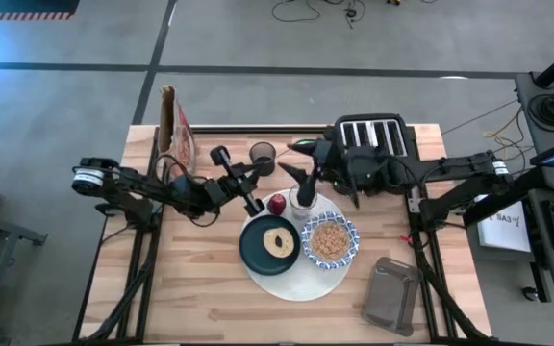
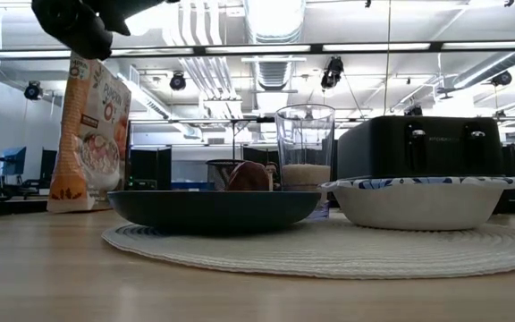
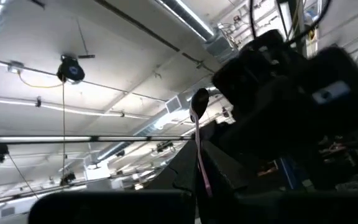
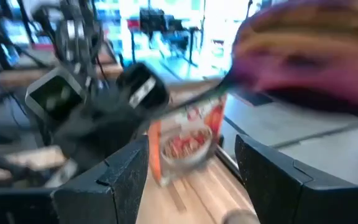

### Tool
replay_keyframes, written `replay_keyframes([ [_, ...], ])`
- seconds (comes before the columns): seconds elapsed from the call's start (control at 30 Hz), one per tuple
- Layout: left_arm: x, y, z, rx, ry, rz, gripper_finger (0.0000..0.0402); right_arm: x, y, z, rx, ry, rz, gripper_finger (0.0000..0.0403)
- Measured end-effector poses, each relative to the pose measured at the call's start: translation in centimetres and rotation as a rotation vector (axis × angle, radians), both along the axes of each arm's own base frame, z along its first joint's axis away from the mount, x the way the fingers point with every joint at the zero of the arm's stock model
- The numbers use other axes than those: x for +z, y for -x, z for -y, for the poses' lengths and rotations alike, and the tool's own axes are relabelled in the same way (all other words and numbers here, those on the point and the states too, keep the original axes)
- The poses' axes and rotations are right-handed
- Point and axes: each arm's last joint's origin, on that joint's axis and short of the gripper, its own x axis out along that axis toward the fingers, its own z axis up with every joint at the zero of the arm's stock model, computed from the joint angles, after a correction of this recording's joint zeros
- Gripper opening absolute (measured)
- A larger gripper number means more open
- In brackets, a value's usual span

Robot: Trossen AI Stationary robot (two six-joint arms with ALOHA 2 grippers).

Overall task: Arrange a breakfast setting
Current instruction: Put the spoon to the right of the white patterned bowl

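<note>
Your left gripper [image 1: 250, 200] is raised above the table at about ten o'clock from the mat [image 1: 273, 285], and its jaws are clamped together on the spoon [image 3: 199, 140], whose bowl end sticks up past the fingers in the left wrist view. Your right gripper [image 1: 301, 173] hangs just beside it, at twelve o'clock from the mat and over the glass [image 1: 302, 203], with its jaws standing apart.

This looks like either a hand-over of the spoon or its placing, so keep the two grippers from bumping. The apple [image 1: 276, 204], the glass and the plate [image 1: 269, 245] with the bagel [image 1: 279, 240] all crowd the mat's upper half. The bowl [image 1: 331, 241], already filled, sits at three o'clock.

If you pass the spoon, bring the right jaws around the handle squarely and close before the left lets go. If you place it, aim for bare mat near six o'clock, coming down low and level. The glass is tall and could tip, so swing wide of it.
</note>
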Motion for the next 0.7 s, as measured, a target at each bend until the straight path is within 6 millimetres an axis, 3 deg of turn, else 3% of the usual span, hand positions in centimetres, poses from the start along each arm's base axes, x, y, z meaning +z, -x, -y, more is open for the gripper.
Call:
replay_keyframes([
  [0.33, 2.8, -0.6, 0.0, 0.125, -0.114, 0.055, 0.0, 1.9, -0.4, 4.3, 0.13, -0.029, 0.254, 0.0228],
  [0.7, 4.3, -0.8, -0.4, 0.186, -0.144, 0.091, 0.0, 2.2, -0.3, 5.0, 0.279, -0.009, 0.314, 0.0228],
])
